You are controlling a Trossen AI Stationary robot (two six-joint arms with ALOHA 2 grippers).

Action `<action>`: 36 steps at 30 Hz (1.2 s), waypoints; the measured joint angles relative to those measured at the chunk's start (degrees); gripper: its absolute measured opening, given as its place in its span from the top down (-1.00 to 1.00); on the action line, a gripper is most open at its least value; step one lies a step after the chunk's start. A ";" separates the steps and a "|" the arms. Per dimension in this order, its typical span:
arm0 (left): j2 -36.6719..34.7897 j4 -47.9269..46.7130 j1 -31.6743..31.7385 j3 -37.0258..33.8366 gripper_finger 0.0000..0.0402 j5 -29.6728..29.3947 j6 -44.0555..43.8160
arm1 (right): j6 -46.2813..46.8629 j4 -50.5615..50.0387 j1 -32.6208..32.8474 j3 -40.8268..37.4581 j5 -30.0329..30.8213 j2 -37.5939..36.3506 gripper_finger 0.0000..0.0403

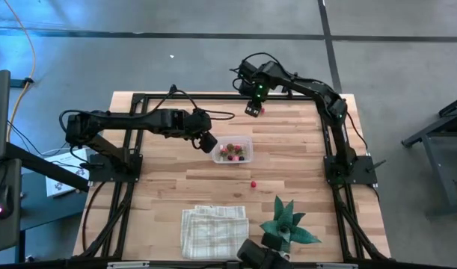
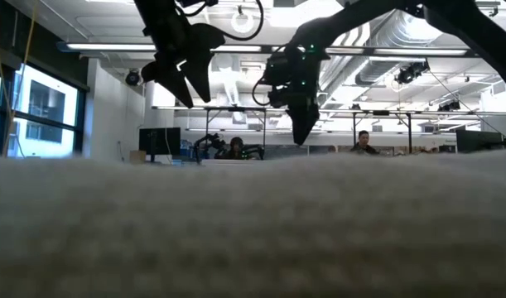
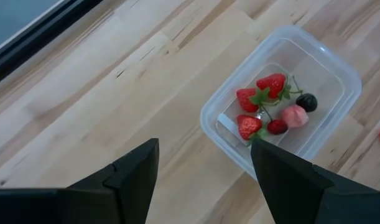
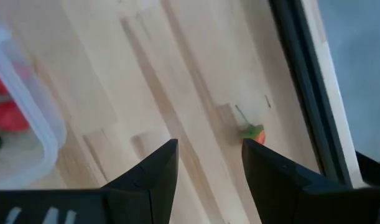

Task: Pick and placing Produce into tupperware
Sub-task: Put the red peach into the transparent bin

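Tupperware [image 1: 233, 149] sits near the middle of the wooden desk [image 1: 168, 183], a clear rounded box holding several pieces of produce [image 3: 272, 106]: red strawberry-like pieces with green stems, one pale pink piece and one dark round one, as the left wrist view shows. The left gripper [image 1: 207, 142] hangs just beside the container's left edge, above the desk, with its jaws spread and nothing between them; in the left wrist view the two dark fingers [image 3: 130, 177] frame bare wood and the near corner of the box.

The right gripper [image 1: 253, 107] hovers near the far edge of the desk, well apart from the container. Its jaws are spread too, and in the right wrist view a small red piece with a green stem [image 4: 254, 132] lies on the wood just beyond them, close to the dark frame rail [image 4: 301, 74]. Another loose red piece [image 1: 253, 183] lies on the desk in front of the container, between it and the green spiky plant [image 1: 286, 223]. A checked folded cloth [image 1: 215, 230] rests near the front edge, left of the plant.

In the low view both grippers hang clear above the desk surface.
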 joint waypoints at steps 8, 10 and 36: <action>0.00 0.07 0.00 0.00 -0.21 0.00 1.65 | -6.32 -1.77 -0.84 0.00 0.29 -0.17 0.16; 0.00 0.20 0.00 0.00 -0.21 0.00 1.66 | -7.02 -1.62 -1.11 0.00 0.63 -0.18 0.16; 0.02 0.35 0.00 0.00 -0.21 0.01 -0.33 | 8.73 -7.65 4.73 -0.09 -0.99 -3.37 0.16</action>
